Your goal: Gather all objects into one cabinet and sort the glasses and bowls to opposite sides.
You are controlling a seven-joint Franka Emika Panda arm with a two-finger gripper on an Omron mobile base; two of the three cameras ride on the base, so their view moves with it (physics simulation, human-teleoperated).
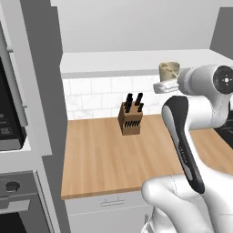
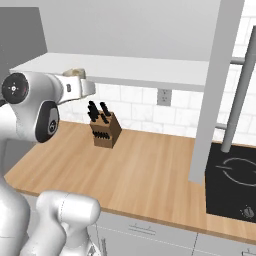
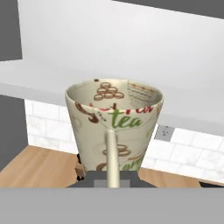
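- The light was even, bright and diffuse, with no visible lamp.
- The knife block [image 1: 130,119] threw almost no shadow on the wooden counter [image 1: 104,159].
- A soft dim band lay under the white shelf [image 2: 130,70], toward 12 o'clock.
- The arm showed faint gloss without harsh glare.
- Edges looked soft and low-resolution; the cup [image 3: 114,131] appeared slightly blurred close up.

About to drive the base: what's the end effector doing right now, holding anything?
End effector: closed on the handle of a beige patterned cup, held up near the cabinet shelf.
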